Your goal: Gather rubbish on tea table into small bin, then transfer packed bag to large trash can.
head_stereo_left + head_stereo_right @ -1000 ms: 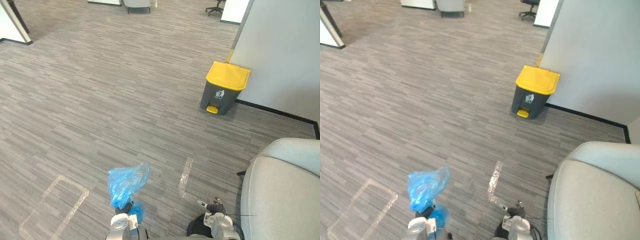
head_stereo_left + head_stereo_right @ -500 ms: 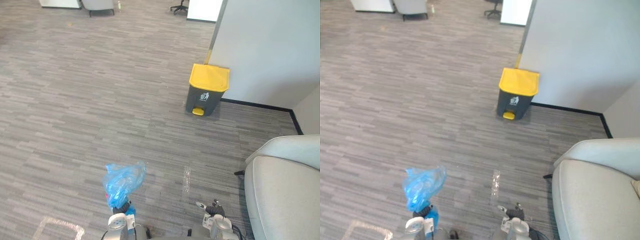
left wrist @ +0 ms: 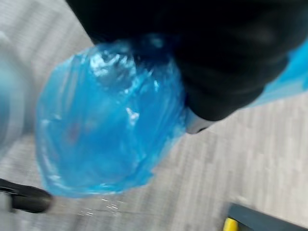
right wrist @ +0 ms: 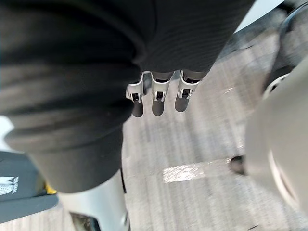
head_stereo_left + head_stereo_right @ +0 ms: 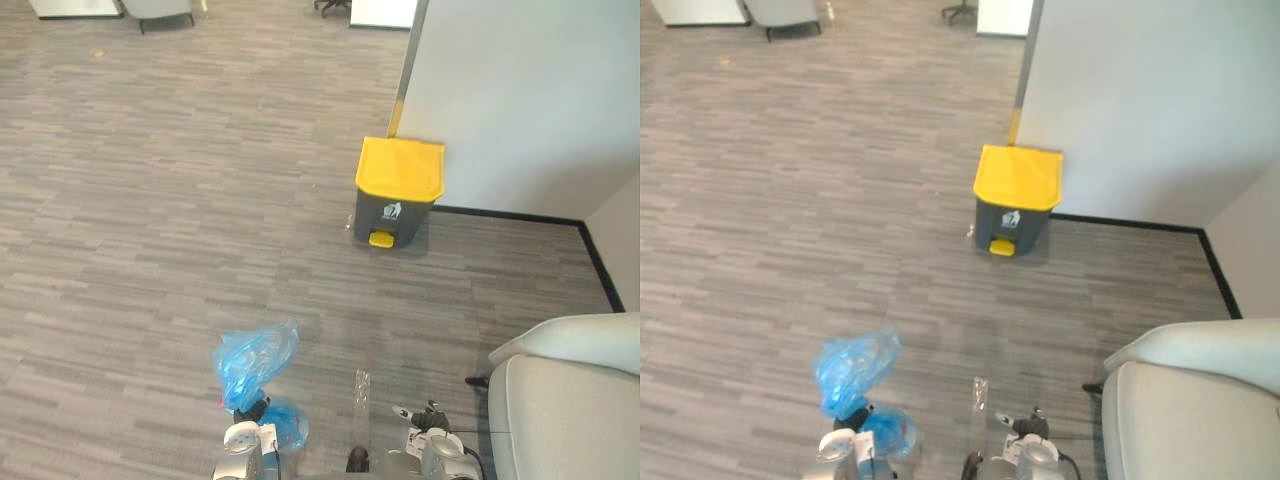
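Grey striped carpet (image 5: 150, 200) below, left robot hand (image 5: 241, 441) pinched the neck of a blue plastic bag (image 5: 252, 362), likely soft, light; right robot hand (image 4: 158, 97) hung slack, empty.

Grey striped carpet floor (image 5: 150, 200) meets a pale wall (image 5: 520, 90) with black skirting (image 5: 510, 215); a light-grey armchair (image 5: 570, 400) stands near right.
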Robot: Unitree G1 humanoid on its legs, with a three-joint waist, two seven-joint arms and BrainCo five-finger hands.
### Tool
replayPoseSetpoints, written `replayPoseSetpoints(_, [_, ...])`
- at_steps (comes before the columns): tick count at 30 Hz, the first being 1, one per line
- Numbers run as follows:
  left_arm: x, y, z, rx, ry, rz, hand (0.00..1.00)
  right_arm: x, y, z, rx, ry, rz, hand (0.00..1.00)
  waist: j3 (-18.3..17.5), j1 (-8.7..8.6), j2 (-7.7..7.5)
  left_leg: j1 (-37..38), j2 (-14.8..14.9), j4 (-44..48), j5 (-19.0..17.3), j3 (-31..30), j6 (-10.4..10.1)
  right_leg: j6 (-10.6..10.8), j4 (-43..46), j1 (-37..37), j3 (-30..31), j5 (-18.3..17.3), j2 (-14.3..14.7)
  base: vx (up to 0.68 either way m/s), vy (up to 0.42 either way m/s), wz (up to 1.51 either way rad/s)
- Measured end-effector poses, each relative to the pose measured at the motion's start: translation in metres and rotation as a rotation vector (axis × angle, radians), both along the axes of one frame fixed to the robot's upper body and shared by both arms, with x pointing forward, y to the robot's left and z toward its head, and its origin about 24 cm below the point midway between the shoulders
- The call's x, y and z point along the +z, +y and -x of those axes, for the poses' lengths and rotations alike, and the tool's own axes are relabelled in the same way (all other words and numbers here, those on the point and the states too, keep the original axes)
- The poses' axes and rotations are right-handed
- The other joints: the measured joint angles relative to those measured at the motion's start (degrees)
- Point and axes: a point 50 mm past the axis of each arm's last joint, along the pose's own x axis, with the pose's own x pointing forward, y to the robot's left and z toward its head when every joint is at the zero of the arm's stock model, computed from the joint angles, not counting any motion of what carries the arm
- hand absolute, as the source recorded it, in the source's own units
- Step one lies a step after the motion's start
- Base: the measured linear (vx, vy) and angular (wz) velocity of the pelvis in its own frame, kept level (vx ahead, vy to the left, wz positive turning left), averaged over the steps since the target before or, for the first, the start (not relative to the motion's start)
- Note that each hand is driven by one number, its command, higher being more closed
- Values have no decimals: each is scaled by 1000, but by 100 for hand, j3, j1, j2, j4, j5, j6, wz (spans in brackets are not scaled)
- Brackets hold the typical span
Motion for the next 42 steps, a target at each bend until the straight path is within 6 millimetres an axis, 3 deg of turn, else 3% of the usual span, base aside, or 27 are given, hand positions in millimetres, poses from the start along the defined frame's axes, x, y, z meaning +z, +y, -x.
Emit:
replayPoseSetpoints(2, [4, 1, -5, 4, -28, -4, 100, 2, 0, -4, -3, -13, 3, 0, 33, 67, -51, -327, -91, -1039, -29, 105, 105, 19, -184, 265, 148, 7, -107, 396, 140, -56])
replayPoseSetpoints(3, [5, 1, -6, 3, -33, -4, 100, 3, -1, -6, -6, -18, 6, 0, 42, 75, -92, -422, -239, -1871, 103, 46, 164, 194, -273, 396, 258, -46, -229, 416, 234, -50])
replayPoseSetpoints(4, [4, 1, -6, 1, -31, -4, 100, 3, -2, -6, -9, -20, 10, 0, 42, 79, -99, -424, -358, -2523, 364, -72, 121, 358, -332, 492, 360, -110, -307, 486, 341, -63])
replayPoseSetpoints(5, [3, 0, -3, 2, -23, -2, 100, 3, -6, -3, -19, -14, 22, 0, -18, 103, -68, -392, -480, -2960, 1164, -263, -6, 593, -382, 534, 526, -242, -346, 493, 352, -48])
replayPoseSetpoints(7, [5, 5, -6, 4, -30, -16, 100, -1, -3, 3, -17, 14, 16, 0, -181, 69, -325, -383, -797, -2936, 820, -39, 161, 621, -310, 517, 767, -268, -700, 448, 295, -22])
replayPoseSetpoints(8, [6, 4, -9, 4, -40, -11, 100, 0, -6, 2, -34, 12, 19, 0, -187, 102, -338, -329, -833, -2797, 690, 127, 270, 709, -49, 424, 888, -190, -841, 466, 306, -36])
replayPoseSetpoints(10, [6, 3, -9, -2, -37, -12, 100, -1, -6, 5, -27, 16, 19, 0, -175, 149, -326, 27, -861, -2730, 353, 382, 396, 977, 851, 172, 1151, -22, -995, 427, 286, -57])
replayPoseSetpoints(12, [4, -1, -6, -33, -26, -12, 100, -2, -8, 10, -29, 25, 25, 0, -103, 112, -232, 686, -925, -2974, 113, 503, 482, 1197, 3127, -760, 1444, 586, -1102, 393, 217, -26])
replayPoseSetpoints(13, [4, -3, -7, -42, -26, -12, 100, -3, -9, 14, -33, 32, 28, 0, -74, 60, -207, 990, -953, -3102, 49, 510, 488, 1146, 3932, -1116, 1418, 550, -1097, 368, 148, -2])
replayPoseSetpoints(15, [5, -2, -7, -43, -27, -15, 100, 0, -12, 12, -39, 7, 38, 0, -45, -18, -141, 1570, -999, -3537, 14, 599, 482, 989, 4583, -1761, 1129, 399, -1068, 399, 96, -6])
replayPoseSetpoints(18, [6, 0, -14, -50, -36, -21, 100, 4, -15, 6, -56, -23, 43, 0, -25, -55, -152, 2153, -1011, -3995, -96, 638, 383, 800, 3907, -2427, 275, 185, -1035, 423, 13, -6])
replayPoseSetpoints(19, [4, 0, -12, -51, -22, -21, 100, 4, -16, 5, -69, -26, 41, 0, -25, -98, -152, 2437, -1009, -4186, -106, 671, 365, 740, 3093, -2499, -89, 200, -968, 363, -39, 3])
replayPoseSetpoints(21, [1, 3, -8, -56, 2, -28, 100, 4, -17, 3, -74, -29, 37, 0, -29, -211, -183, 2782, -1058, -4523, -107, 575, 364, 596, 1420, -2457, -341, 653, -710, 526, -104, 30])
replayPoseSetpoints(22, [0, 5, -7, -56, 11, -32, 100, 2, -16, 5, -78, -16, 31, 0, 5, -273, -257, 2975, -1138, -4622, -111, 417, 357, 143, 929, -2354, -200, 1253, -615, 613, -145, 40])
replayPoseSetpoints(23, [-2, 3, -5, -58, 25, -25, 100, 3, -21, 1, -73, -20, 44, 0, 26, -302, -102, 3077, -1024, -4615, -106, 260, 323, -4, 1022, -2252, -229, 1181, -510, 640, -177, 19])
replayPoseSetpoints(25, [-4, -5, -4, -63, 29, -8, 100, 5, -26, -2, -75, -26, 54, 0, 20, -265, 130, 2785, -780, -3806, -47, -4, 220, -78, 1118, -2182, -330, 776, -371, 463, -150, -2])
replayPoseSetpoints(26, [-3, -5, -4, -64, 27, -9, 100, 6, -26, -3, -73, -31, 54, 0, 27, -273, 165, 2556, -690, -3223, 19, -89, 107, -82, 1113, -2092, -355, 668, -322, 525, -188, 0])
replayPoseSetpoints(27, [-3, -5, -5, -64, 23, -8, 100, 5, -23, -3, -62, -25, 51, 0, 39, -273, 184, 2108, -532, -2154, 284, -239, -194, -120, 1006, -1850, -355, 552, -223, 510, -176, -4])
replayPoseSetpoints(28, [-2, -6, -6, -64, 18, -6, 100, 4, -21, -2, -53, -21, 48, 0, 59, -267, 194, 1796, -415, -1345, 531, -360, -327, -152, 850, -1630, -333, 495, -150, 498, -113, -19])
replayPoseSetpoints(30, [-1, -9, -4, -57, 8, 3, 100, 4, -13, -3, -22, -17, 39, 0, 106, -186, 153, 1070, -183, 160, 472, -337, -262, -199, 450, -936, -172, 404, 33, 461, -34, -37])
replayPoseSetpoints(32, [1, -8, -4, -54, -3, 4, 100, 4, -7, -4, -7, -19, 27, 0, 121, -142, 49, 590, -162, 76, 192, -152, -40, -186, 112, -474, 24, 381, 39, 468, 8, -48])
replayPoseSetpoints(35, [3, -7, -7, -47, -19, 1, 100, 4, -4, -4, -16, -18, 20, 0, 138, 35, 20, 269, -258, -1753, 13, -122, 39, -109, 13, -174, 428, 347, -40, 385, 119, -77])
replayPoseSetpoints(36, [3, -7, -6, -41, -18, 1, 100, 4, -3, -5, -17, -20, 21, 0, 132, 35, 15, 229, -374, -2444, 171, -274, 42, 66, 26, -108, 536, 246, -107, 329, 225, -68])
replayPoseSetpoints(37, [2, -9, -6, -45, -15, 6, 100, 4, -5, -4, -21, -21, 26, 0, 80, 30, 100, 232, -461, -3175, 655, -472, 8, 263, 59, -83, 642, 162, -96, 300, 247, -62])
replayPoseSetpoints(38, [0, -6, -2, -37, 1, 2, 100, 1, -8, 3, -24, 6, 29, 0, 18, 34, 21, 287, -591, -3214, 1002, -527, -18, 494, 134, -83, 867, 11, -176, 351, 285, -42])
replayPoseSetpoints(40, [0, -4, -4, -30, -1, -3, 100, -2, -6, 9, -24, 26, 23, 0, -99, 15, -164, 487, -821, -3428, 885, -216, 132, 631, 242, -95, 1039, -71, -512, 278, 232, -44])
replayPoseSetpoints(42, [-2, -6, 0, -30, 15, 3, 100, -2, -6, 10, -26, 27, 22, 0, -109, 42, -176, 791, -919, -3570, 727, 141, 275, 784, 562, -204, 1166, 26, -690, 239, 248, -74])
